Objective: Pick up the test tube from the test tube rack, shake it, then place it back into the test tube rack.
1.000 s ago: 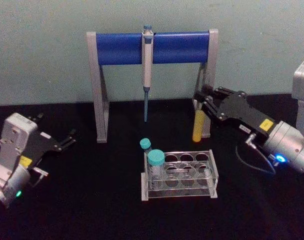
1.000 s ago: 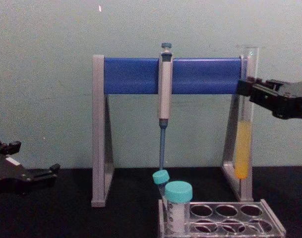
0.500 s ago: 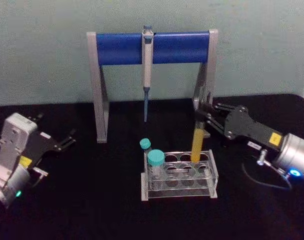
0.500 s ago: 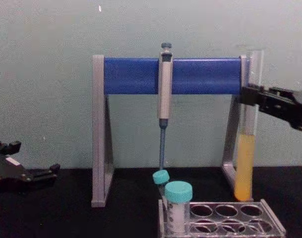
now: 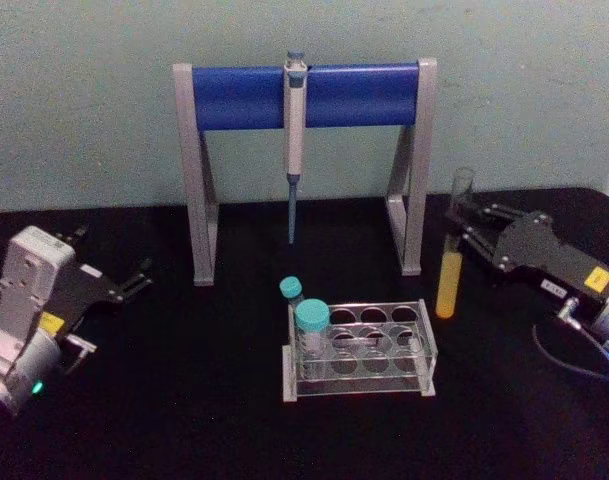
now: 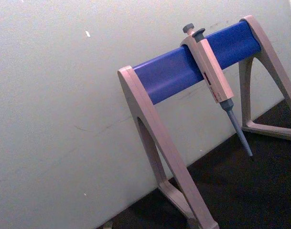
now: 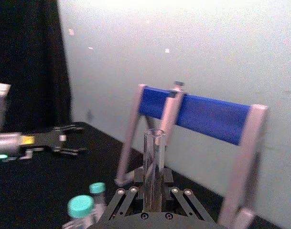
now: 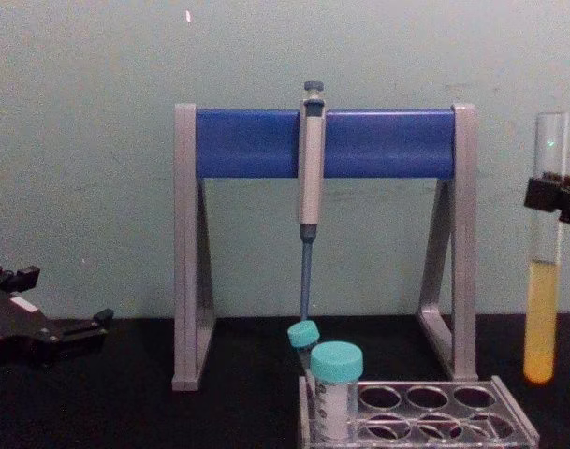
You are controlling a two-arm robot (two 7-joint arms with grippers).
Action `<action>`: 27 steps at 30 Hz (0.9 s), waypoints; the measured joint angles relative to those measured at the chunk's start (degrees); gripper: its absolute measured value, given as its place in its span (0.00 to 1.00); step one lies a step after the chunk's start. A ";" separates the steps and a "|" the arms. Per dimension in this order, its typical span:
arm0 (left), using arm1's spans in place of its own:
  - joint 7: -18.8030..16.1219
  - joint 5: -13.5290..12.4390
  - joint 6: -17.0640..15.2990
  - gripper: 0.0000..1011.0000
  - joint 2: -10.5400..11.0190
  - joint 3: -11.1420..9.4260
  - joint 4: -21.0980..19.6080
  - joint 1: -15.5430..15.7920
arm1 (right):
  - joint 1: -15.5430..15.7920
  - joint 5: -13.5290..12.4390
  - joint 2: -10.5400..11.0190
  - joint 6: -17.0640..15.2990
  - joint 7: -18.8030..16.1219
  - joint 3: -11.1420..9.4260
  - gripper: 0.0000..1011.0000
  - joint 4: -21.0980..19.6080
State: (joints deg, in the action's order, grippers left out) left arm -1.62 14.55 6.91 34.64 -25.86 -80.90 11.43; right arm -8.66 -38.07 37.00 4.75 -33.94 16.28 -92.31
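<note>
One test tube upright in right claw

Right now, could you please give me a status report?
Right end effector shut on test tube, upright, right of test tube rack. Left end effector open, parked far left. Nothing between.

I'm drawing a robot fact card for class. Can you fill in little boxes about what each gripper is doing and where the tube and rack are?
Right gripper: shut on the tube, right of the rack
Tube: roughly upright, yellow liquid in its lower part, not in any hole
Rack: on the table, two teal-capped tubes at its left end
Left gripper: open, parked at the left
Pipette: hanging on the stand behind
</note>
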 joint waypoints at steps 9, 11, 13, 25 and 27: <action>0.00 0.00 0.00 0.99 0.00 0.00 0.00 0.00 | -1.04 5.38 -2.21 -0.81 6.86 -0.69 0.23 0.31; 0.00 0.00 0.00 0.99 0.00 0.00 0.00 0.00 | -1.70 6.62 -2.97 -1.06 7.86 -0.56 0.23 0.79; 0.00 0.00 0.00 0.99 0.00 0.00 0.00 0.00 | -2.16 7.34 -3.56 -1.15 8.27 -0.42 0.23 1.23; 0.00 0.00 0.00 0.99 0.00 0.00 0.00 0.00 | -6.08 8.01 -7.39 -0.55 4.07 1.36 0.23 5.31; 0.00 0.00 0.00 0.99 0.00 0.00 0.00 0.00 | -6.54 7.05 -7.75 -0.07 2.31 1.76 0.23 5.86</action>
State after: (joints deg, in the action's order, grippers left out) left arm -1.62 14.55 6.91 34.64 -25.86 -80.90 11.43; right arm -15.21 -31.02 29.25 4.68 -31.63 18.05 -86.44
